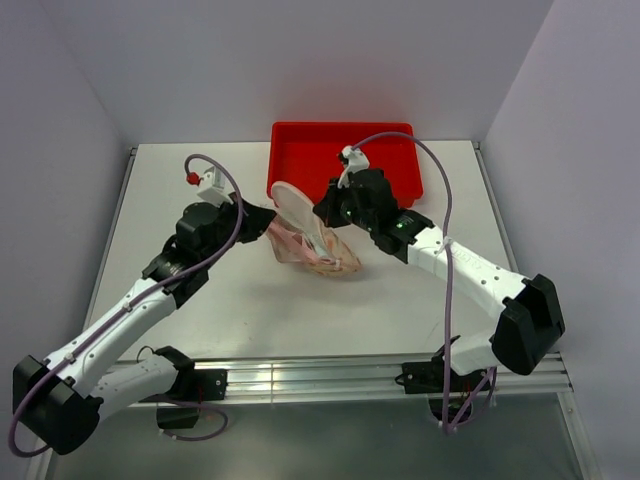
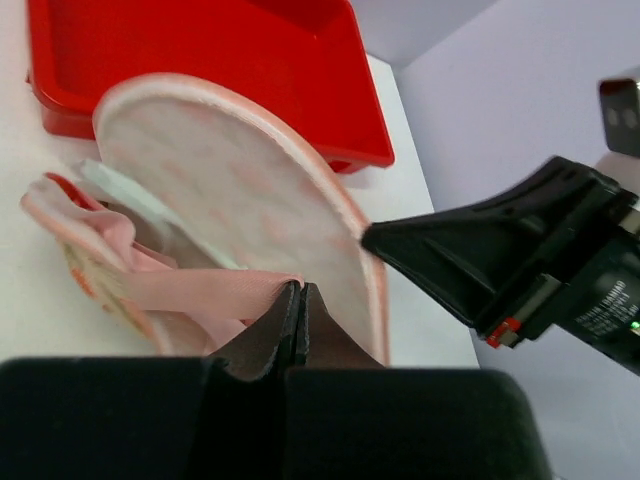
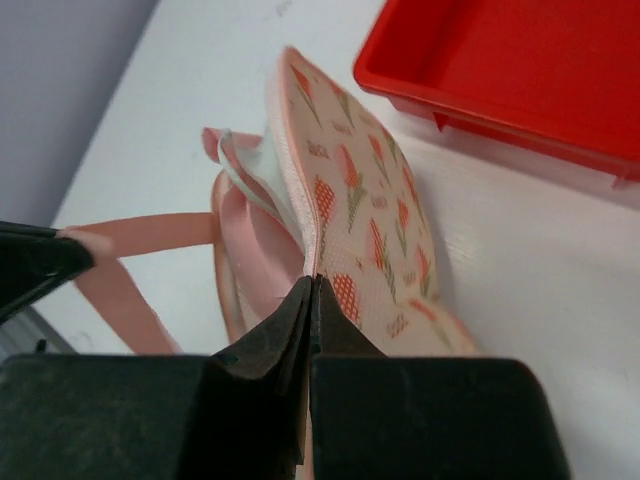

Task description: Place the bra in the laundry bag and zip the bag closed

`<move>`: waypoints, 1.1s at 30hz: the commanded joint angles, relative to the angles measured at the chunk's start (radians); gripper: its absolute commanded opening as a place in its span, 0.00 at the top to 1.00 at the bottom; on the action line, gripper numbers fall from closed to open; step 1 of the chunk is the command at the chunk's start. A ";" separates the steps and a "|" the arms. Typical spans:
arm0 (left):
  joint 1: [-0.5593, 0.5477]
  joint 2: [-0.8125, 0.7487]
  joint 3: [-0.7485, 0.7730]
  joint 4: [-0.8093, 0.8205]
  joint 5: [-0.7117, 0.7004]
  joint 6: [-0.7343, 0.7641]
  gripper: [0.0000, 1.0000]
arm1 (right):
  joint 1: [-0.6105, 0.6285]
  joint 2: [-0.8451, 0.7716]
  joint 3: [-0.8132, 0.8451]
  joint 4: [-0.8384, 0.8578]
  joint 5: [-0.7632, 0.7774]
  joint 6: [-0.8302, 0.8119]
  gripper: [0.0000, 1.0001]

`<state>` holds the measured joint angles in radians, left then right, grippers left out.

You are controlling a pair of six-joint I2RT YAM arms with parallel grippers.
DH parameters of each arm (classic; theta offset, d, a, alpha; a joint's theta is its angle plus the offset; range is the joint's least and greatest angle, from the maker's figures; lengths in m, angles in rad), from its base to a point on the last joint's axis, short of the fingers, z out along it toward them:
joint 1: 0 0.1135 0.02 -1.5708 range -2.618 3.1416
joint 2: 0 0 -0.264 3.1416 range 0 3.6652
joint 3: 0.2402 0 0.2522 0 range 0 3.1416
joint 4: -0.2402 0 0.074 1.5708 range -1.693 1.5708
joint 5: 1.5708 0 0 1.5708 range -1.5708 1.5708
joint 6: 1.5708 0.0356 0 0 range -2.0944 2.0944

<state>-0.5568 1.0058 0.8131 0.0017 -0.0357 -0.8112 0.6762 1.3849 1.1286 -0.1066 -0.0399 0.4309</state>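
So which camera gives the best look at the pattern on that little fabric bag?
The right wrist view: the laundry bag fills the frame with its printed side facing the camera, orange-pink motifs sharp. The left wrist view shows only its paler, faintly spotted side; the top view shows it small.

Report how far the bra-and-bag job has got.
Done: pale and pink fabric, apparently the bra, already sits between the laundry bag halves. In hand: the right pincer is shut on the bag's zip edge, holding it gaping; the left pincer is shut on a pink strap trailing outside. Left: tuck that strap in, then zip the bag closed.
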 commanded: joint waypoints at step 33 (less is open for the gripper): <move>-0.192 -0.069 -0.562 0.240 0.141 -0.210 0.49 | 0.257 -0.094 -0.456 0.246 0.104 0.236 0.42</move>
<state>-0.7345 0.9249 0.2485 0.0296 0.0406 -1.0000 0.9264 1.3945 0.7708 0.0631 0.0334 0.5713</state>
